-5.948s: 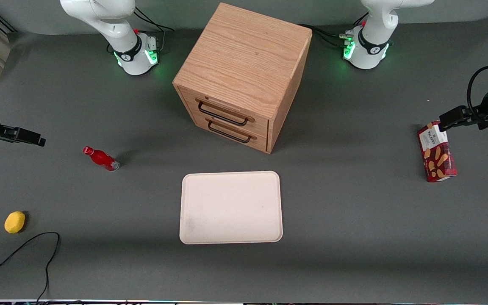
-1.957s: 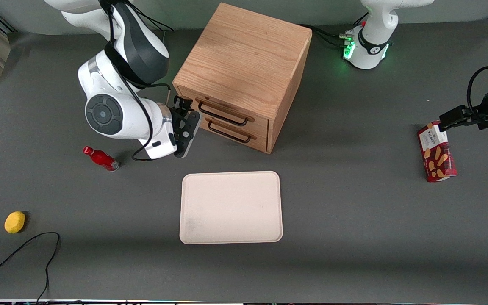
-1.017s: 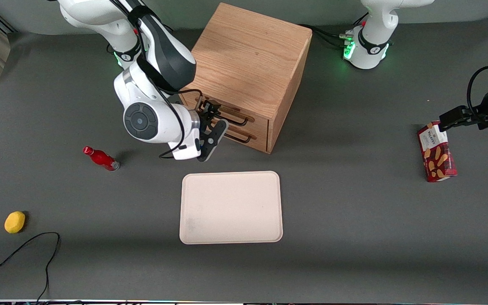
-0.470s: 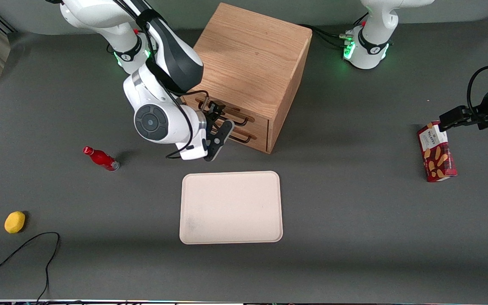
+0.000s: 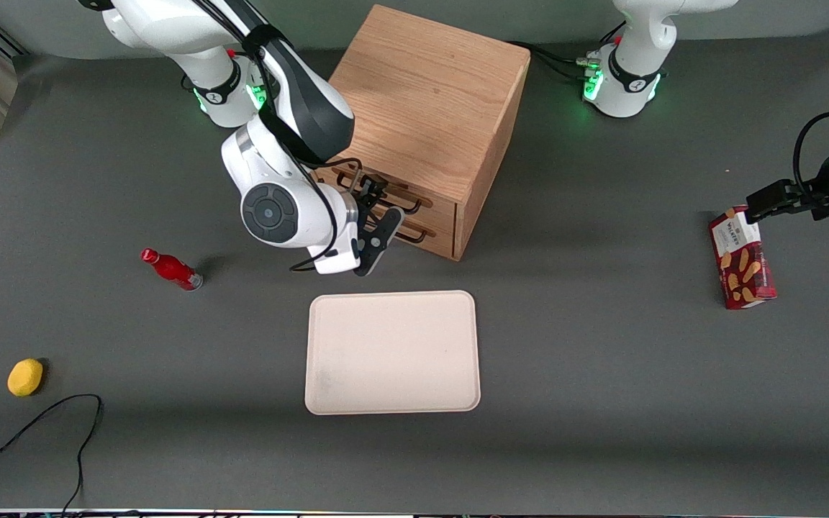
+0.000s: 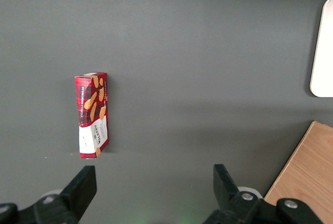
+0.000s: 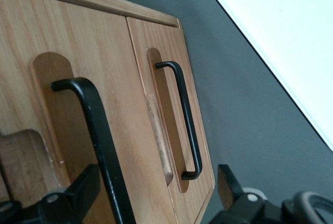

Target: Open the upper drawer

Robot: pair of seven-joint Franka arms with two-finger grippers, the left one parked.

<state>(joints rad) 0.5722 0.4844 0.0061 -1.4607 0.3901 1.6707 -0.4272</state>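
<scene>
The gripper (image 5: 380, 205) is right up at the front of the wooden cabinet (image 5: 422, 93), fingers spread wide with nothing clamped; in the right wrist view the upper drawer's black handle (image 7: 96, 135) runs down between the two fingertips (image 7: 73, 193). The upper drawer (image 5: 425, 201) sits shut, flush in the cabinet face, topmost of the pair, with the bottom drawer (image 5: 432, 237) and its own handle (image 7: 182, 120) just beneath. Nearer the front camera lies the white tray (image 5: 391, 352). Toward the working arm's end of the table stand a red bottle (image 5: 171, 269) and a yellow fruit (image 5: 25, 377); toward the parked arm's end, a biscuit box (image 5: 741, 257).
</scene>
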